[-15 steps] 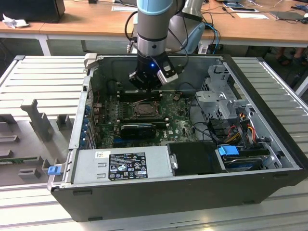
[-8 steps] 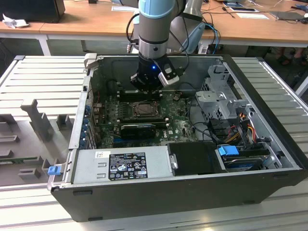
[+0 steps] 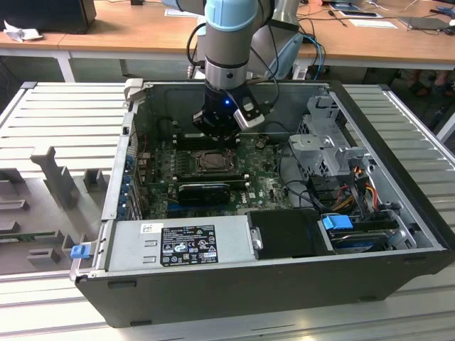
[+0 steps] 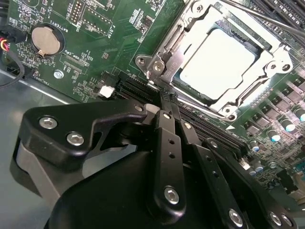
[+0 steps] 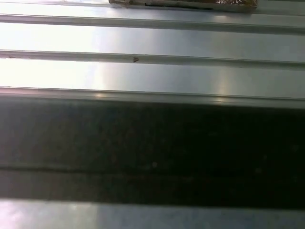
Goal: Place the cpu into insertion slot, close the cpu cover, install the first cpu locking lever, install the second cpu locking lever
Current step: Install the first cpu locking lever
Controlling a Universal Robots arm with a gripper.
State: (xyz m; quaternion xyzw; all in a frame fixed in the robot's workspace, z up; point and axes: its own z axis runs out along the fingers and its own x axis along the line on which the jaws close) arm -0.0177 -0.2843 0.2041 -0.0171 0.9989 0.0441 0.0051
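From where I sit, the hand (image 4: 167,102) is the nearest thing in the second wrist view: black fingers (image 4: 167,138) pressed together with nothing between them, tips hovering just beside the edge of the socket. So pinched tight, carrying nothing.

Right past the tips is the insertion slot (image 4: 281,59) on the green board (image 4: 114,28). The cpu (image 4: 217,64) is already sitting flat in it, pale face showing through the window of the cpu cover (image 4: 190,33), which looks folded down over it. So I'd call steps one and two done.

The levers are where I'm less sure. There's a thin metal rod (image 4: 257,16) running along the far side of the socket, but I can't tell if either lever is hooked. My guess is the lever steps remain.

Further out, the exterior view has the arm (image 3: 227,42) reaching down into the open computer case (image 3: 398,206), hand above the socket.
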